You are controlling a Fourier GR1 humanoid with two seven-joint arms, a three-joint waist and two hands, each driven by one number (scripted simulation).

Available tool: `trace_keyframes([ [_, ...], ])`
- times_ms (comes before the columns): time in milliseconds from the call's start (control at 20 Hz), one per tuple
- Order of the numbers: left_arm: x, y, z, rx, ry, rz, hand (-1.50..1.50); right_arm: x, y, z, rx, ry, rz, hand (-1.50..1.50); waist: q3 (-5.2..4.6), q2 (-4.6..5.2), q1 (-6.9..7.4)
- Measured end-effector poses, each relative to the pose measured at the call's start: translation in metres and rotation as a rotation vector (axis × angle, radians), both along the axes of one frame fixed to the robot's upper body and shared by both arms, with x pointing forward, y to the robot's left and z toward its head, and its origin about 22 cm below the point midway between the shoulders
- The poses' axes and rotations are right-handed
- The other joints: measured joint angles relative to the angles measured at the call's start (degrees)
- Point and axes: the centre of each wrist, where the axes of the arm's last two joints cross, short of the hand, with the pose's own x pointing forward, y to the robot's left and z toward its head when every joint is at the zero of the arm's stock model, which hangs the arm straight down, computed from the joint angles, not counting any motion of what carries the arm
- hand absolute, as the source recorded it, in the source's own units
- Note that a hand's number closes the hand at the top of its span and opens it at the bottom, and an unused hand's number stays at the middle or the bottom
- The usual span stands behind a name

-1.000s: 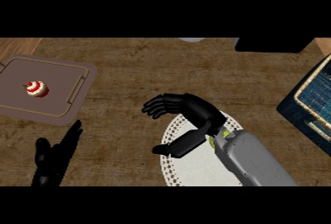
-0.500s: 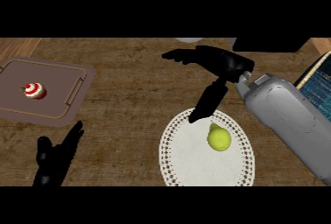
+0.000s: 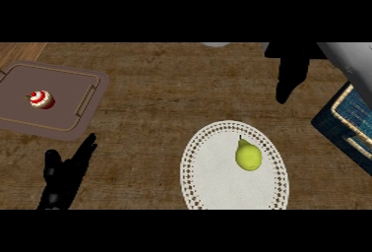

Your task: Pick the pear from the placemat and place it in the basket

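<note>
Right hand (image 3: 289,66) fingers hanging straight, holding nothing, well above the placemat (image 3: 218,182), left hand (image 3: 64,176) open, fingers up, resting far left of it, basket (image 3: 347,127) just right — pear (image 3: 248,155) lying on the placemat, untouched

You're looking down on a dark wood-grain counter (image 3: 160,103) filling the frame; lighter wood strip (image 3: 18,49) upper left, pale rounded object (image 3: 214,44) cut off at top centre.

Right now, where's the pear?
In the head view the pear lies on the white placemat, lower right of centre, left of the blue basket and below the right hand.
</note>
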Motion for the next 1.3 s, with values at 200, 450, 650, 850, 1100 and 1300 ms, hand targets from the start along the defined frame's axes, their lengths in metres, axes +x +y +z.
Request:
trace_keyframes([
  [200, -0.002, 0.000, -0.001, 0.005, -0.006, 0.001, 0.00, 0.010, -0.010, 0.011, -0.094, 0.060, 0.041, -1.50, 0.04, -0.05, -0.04],
  [450, 0.001, 0.002, -0.003, 0.002, 0.005, 0.005, 0.00, 0.017, -0.014, 0.019, -0.149, 0.085, 0.072, -1.50, 0.11, -0.12, -0.47],
  [650, -0.001, 0.004, -0.003, -0.002, 0.004, 0.007, 0.00, 0.023, -0.013, 0.009, -0.158, 0.112, 0.081, -1.50, 0.15, -0.15, -0.42],
  [850, 0.001, 0.003, -0.005, -0.003, 0.011, 0.009, 0.00, 0.025, -0.008, -0.012, -0.153, 0.135, 0.093, -1.50, 0.21, -0.39, -1.09],
  [1100, -0.002, 0.004, -0.007, 0.001, 0.010, 0.018, 0.00, 0.024, -0.003, -0.045, -0.132, 0.159, 0.105, -1.50, 0.24, -0.57, -1.53],
  [1300, -0.005, 0.004, -0.009, -0.002, -0.001, 0.027, 0.00, 0.020, 0.001, -0.072, -0.121, 0.168, 0.117, -1.50, 0.28, -0.67, -1.77],
])
